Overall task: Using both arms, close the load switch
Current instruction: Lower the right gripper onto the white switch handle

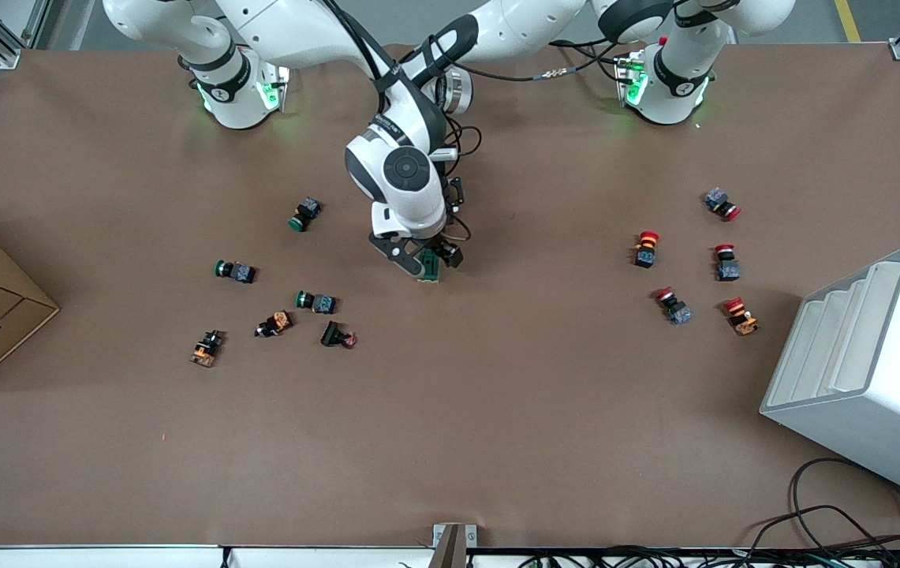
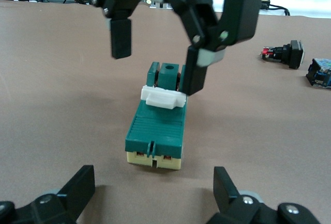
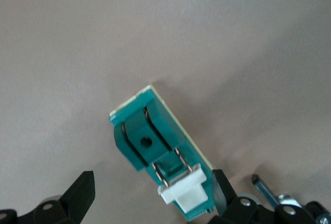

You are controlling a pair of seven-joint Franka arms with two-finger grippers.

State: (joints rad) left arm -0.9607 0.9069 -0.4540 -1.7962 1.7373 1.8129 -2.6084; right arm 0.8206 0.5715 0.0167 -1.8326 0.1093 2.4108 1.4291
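Brown tabletop [image 1: 450, 410] fills our high front view, with the load switch [image 1: 431, 269] lying near its middle, a dark green block on a cream base with a white lever [image 2: 165, 98] across its top. Both arms reach down to it from their bases along the table's upper edge. In the left wrist view we see the switch [image 2: 156, 131] resting flat on the table, with the right gripper [image 2: 158, 53] hanging over its lever end, fingers spread apart; one black finger [image 2: 192, 76] touches the switch right beside the white lever, while the other finger [image 2: 121, 38] hangs clear in the air. The left gripper [image 2: 152, 188] sits low at the switch's other end, its two fingertips spread wide and holding nothing. The right wrist view looks down on the switch [image 3: 155, 146], its white lever [image 3: 183, 195] just beside one fingertip [image 3: 220, 193]. Green-capped push-buttons [image 1: 315, 301] lie scattered toward the right arm's end of the table, red-capped push-buttons [image 1: 645, 248] toward the left arm's end, near a white stepped bin [image 1: 868, 371].
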